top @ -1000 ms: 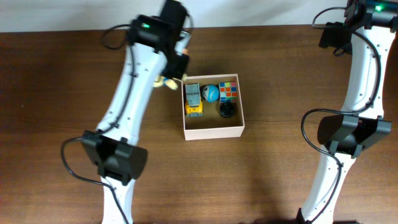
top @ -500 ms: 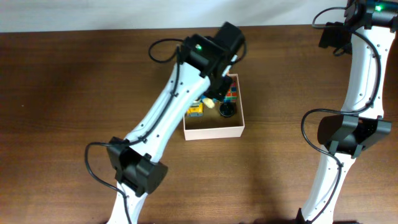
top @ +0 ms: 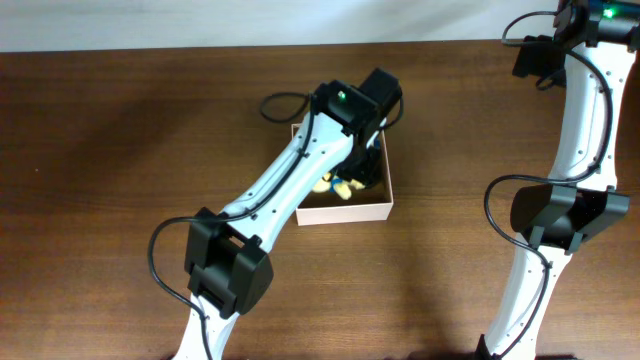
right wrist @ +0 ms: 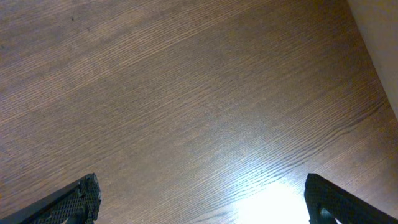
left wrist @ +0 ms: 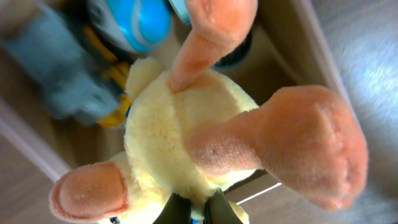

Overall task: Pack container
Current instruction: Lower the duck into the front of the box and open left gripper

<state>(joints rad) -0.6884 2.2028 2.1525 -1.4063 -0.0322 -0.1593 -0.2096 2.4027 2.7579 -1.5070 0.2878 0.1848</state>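
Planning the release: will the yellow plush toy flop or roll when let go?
Likely floppy: the plush toy looks soft, fuzzy and stuffed. Unlikely to roll: its orange limbs stick out.

Left gripper (left wrist: 199, 211): I've swung it from outside the container's (top: 347, 211) far-left corner to over its inside. Plush duck (left wrist: 177, 140) came along and my arm now mostly hides the packed toys from overhead.
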